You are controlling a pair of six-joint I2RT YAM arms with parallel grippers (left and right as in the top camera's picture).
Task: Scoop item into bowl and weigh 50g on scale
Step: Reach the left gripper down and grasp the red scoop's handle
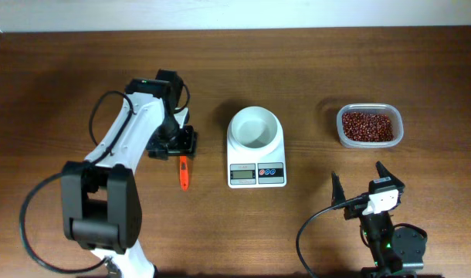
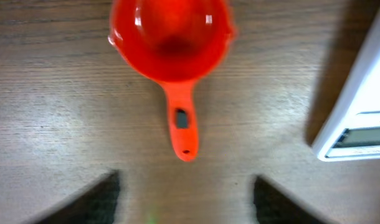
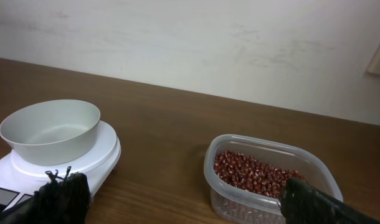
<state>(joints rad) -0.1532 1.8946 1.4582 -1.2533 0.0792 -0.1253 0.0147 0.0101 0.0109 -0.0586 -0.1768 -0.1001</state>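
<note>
The white bowl (image 1: 255,127) stands on the white scale (image 1: 256,174); it looks bare inside in the right wrist view (image 3: 50,130). The red-brown beans (image 1: 367,125) fill a clear plastic tub (image 1: 398,131) at the right. An orange scoop (image 1: 184,173) lies left of the scale, its cup hidden under my left gripper (image 1: 176,144). In the left wrist view the scoop (image 2: 171,43) lies empty below my open left gripper (image 2: 187,202), its handle pointing toward the fingers. My right gripper (image 1: 359,189) is open and empty, in front of the tub (image 3: 271,186).
The scale's corner and display (image 2: 358,134) show at the right of the left wrist view. The scale (image 3: 84,168) sits left of the right fingers (image 3: 184,211), with the beans (image 3: 252,171) near the right finger. A pale wall runs behind the table.
</note>
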